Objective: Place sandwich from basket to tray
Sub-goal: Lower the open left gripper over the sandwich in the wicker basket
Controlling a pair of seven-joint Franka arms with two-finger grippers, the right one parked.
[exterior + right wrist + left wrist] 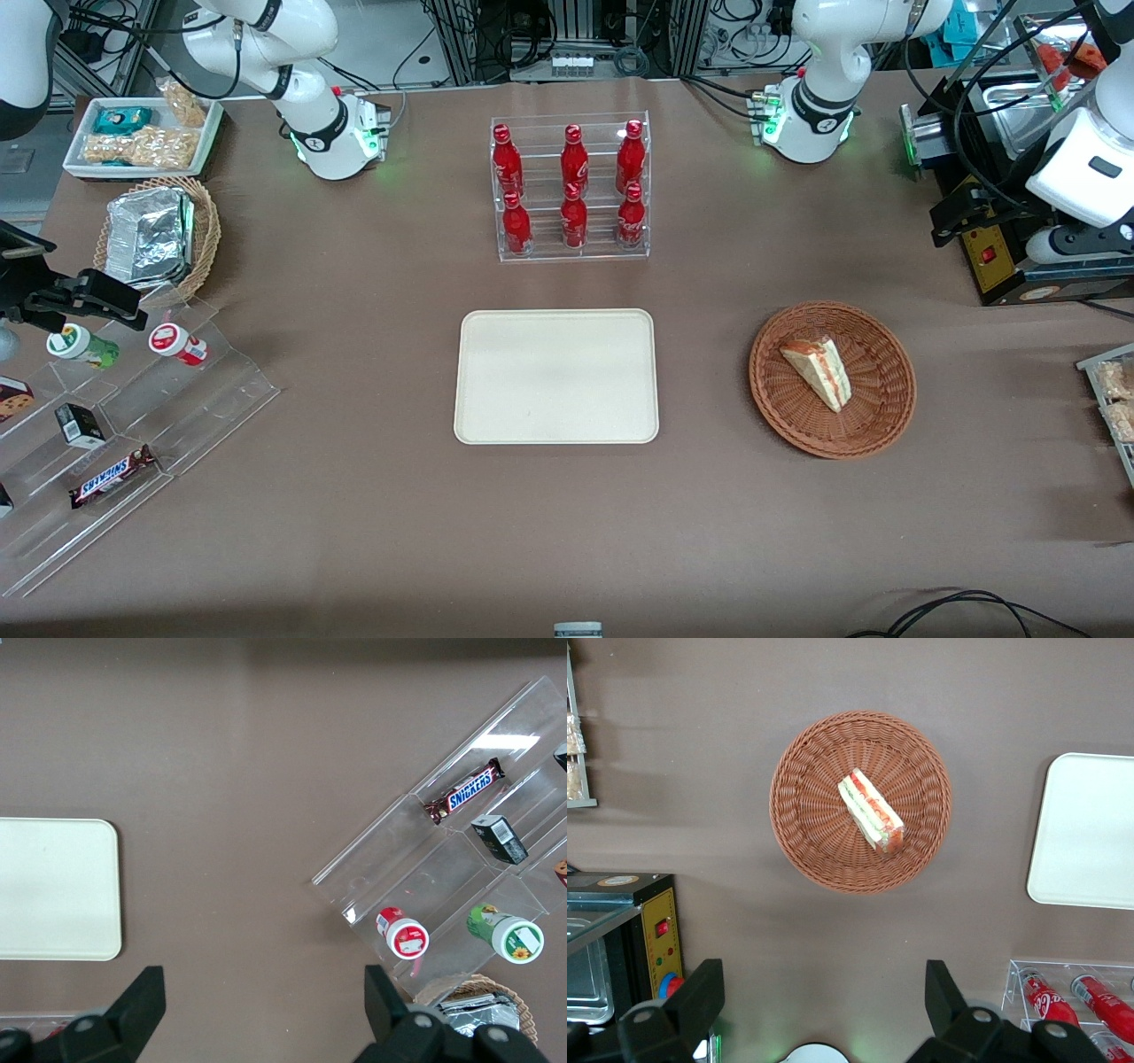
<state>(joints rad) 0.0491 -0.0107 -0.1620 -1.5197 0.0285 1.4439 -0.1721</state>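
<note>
Likely soft and light, the sandwich in the basket wants a gentle pinch across its bread faces; the hand hovers above, fingers apart.

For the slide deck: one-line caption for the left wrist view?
Open tool high above the basket holding the sandwich; tray bare beside it.

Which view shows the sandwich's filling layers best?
The left wrist view: the sandwich lies in the basket with its layers facing up, the open gripper high above. The front view shows it smaller; the right wrist view misses it.
</note>
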